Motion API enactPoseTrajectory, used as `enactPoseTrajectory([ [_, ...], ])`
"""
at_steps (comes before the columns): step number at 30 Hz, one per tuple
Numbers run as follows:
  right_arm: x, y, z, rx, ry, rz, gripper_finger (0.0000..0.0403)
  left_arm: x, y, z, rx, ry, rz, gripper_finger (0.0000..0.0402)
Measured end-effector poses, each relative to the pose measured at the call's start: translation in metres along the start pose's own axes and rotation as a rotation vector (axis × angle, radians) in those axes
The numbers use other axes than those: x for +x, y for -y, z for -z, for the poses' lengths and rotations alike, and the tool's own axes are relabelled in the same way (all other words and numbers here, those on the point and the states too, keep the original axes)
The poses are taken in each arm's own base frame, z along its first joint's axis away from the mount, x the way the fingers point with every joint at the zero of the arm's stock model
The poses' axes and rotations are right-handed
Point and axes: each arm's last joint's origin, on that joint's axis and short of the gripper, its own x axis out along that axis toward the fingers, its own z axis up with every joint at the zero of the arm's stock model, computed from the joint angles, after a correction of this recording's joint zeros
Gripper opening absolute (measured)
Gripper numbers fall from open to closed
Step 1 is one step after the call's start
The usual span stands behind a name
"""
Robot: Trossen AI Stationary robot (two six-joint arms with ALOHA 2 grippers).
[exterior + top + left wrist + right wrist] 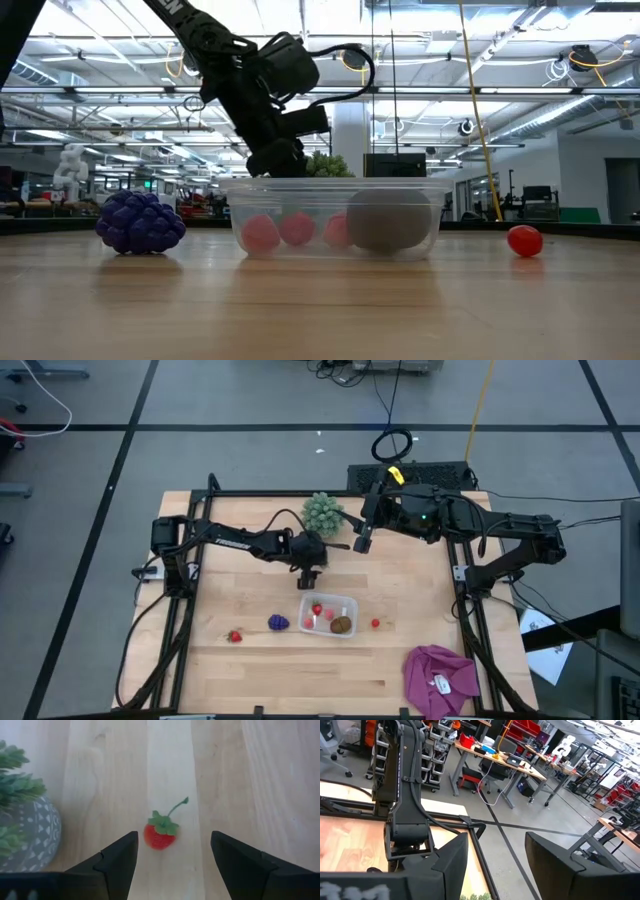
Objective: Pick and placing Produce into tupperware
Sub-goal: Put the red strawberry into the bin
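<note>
Tupperware (pixel 345 604) sits on the desk (pixel 250 670) and serves as the landmark here. Inside it lie a brown kiwi (pixel 341 625) and small red strawberries (pixel 318 609); in the low view the kiwi (pixel 389 220) and pinkish berries (pixel 261 233) show through the clear wall (pixel 420 190).

Just left of the tupperware rests the purple grape cluster (pixel 279 622), and farther left a loose strawberry (pixel 235 636). Just right of the tupperware lies a small round red fruit (pixel 375 623), seen in the low view as a red piece (pixel 524 240) apart from the container.

The left gripper (pixel 309 574) hangs just behind the tupperware, pointing down at the desk. Its fingers (pixel 117 857) are spread and grasp nothing; one strawberry (pixel 160 834) with a green stem lies on the wood between them, untouched. Beside it in that view is a grey patterned pot (pixel 30 837).

A green spiky plant (pixel 322 511) stands farther behind the tupperware. The right gripper (pixel 363 542) hovers in the air beside that plant, behind and to the right of the tupperware, its fingers (pixel 452 862) parted and empty.

A magenta cloth (pixel 440 677) lies in front of the tupperware, to the right, near the desk's corner.
</note>
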Motion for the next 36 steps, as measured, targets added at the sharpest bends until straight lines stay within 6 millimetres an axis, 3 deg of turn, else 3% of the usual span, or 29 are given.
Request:
enactPoseTrajectory([
  [5,0.000,0.000,-0.001,0.004,0.010,0.003,0.0189,0.005,-0.001,0.002,-0.003,-0.040,0.009,0.0257],
  [18,0.000,-0.001,0.002,-0.005,-0.014,-0.005,0.0189,0.038,-0.007,-0.017,0.017,-0.164,0.020,0.0257],
  [30,0.000,-0.001,0.002,-0.006,-0.020,-0.007,0.0189,0.037,-0.007,-0.016,0.014,-0.182,0.023,0.0256],
  [36,0.000,-0.001,0.002,-0.005,-0.020,-0.007,0.0189,0.037,-0.006,-0.015,0.007,-0.187,0.025,0.0214],
])
